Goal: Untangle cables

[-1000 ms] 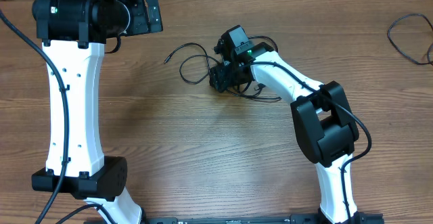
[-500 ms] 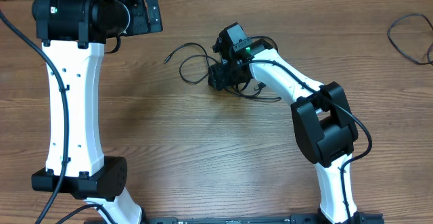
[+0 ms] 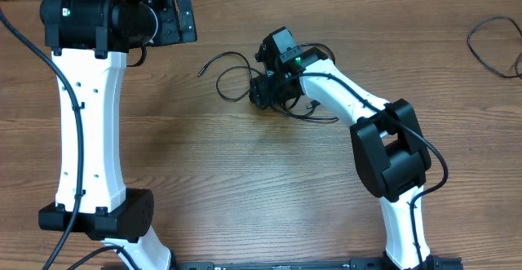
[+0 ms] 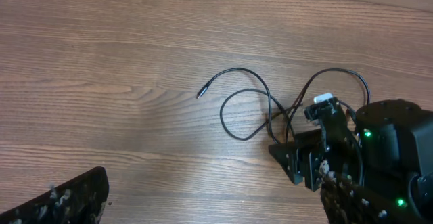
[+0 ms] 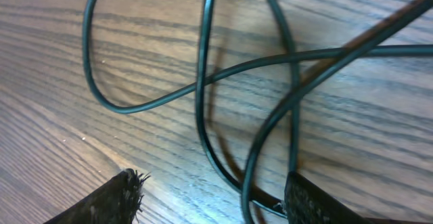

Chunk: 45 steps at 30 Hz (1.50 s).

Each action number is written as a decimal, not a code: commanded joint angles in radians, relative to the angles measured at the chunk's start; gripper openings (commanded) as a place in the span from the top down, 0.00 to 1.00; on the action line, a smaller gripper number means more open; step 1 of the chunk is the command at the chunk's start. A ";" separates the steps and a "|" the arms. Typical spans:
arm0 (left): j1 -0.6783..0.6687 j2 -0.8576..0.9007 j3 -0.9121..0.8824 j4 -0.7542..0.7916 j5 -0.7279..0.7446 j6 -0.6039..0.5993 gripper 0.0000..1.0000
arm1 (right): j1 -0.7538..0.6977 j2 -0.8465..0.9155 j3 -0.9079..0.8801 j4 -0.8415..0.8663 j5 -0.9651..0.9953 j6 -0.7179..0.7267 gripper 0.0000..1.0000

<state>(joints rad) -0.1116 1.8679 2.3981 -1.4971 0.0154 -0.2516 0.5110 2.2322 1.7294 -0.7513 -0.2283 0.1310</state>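
Note:
A tangle of thin black cables (image 3: 236, 76) lies on the wooden table at upper centre, with a loose plug end (image 3: 201, 72) pointing left. My right gripper (image 3: 259, 92) is low over the tangle's right side. In the right wrist view it (image 5: 216, 204) is open, and crossing cable strands (image 5: 203, 82) run between its fingertips (image 5: 111, 200); nothing is clamped. My left gripper (image 3: 181, 19) is raised at the upper left, open and empty. In the left wrist view (image 4: 216, 207) it looks down on the cable loops (image 4: 247, 105) and part of my right gripper.
Another black cable (image 3: 493, 46) lies at the table's far right edge. The left arm's white links (image 3: 86, 115) stand over the left side of the table. The right arm (image 3: 391, 152) reaches in from the lower right.
My right gripper has barely moved over the tangle. The left arm and the cables have not visibly moved.

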 commanded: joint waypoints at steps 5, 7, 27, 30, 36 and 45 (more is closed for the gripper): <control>-0.007 0.010 0.004 -0.002 0.004 0.021 0.00 | 0.050 0.003 0.010 0.013 0.003 0.003 0.33; -0.007 0.010 0.004 -0.002 0.004 0.021 0.00 | 0.051 0.003 0.001 0.029 0.008 0.003 0.33; -0.007 0.010 0.004 -0.009 0.003 0.029 0.00 | 0.038 0.003 -0.022 0.043 0.105 -0.002 0.33; -0.007 0.010 0.004 -0.009 0.003 0.032 0.00 | 0.032 0.004 -0.022 0.043 0.105 -0.002 0.33; -0.007 0.010 0.004 -0.010 0.004 0.031 0.00 | 0.030 0.006 -0.022 0.044 0.108 -0.008 0.32; -0.007 0.010 0.004 -0.010 0.004 0.031 0.00 | 0.030 0.037 -0.022 0.043 0.101 -0.007 0.32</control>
<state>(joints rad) -0.1116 1.8679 2.3978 -1.5047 0.0154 -0.2329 0.5438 2.2398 1.7145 -0.7116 -0.1265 0.1295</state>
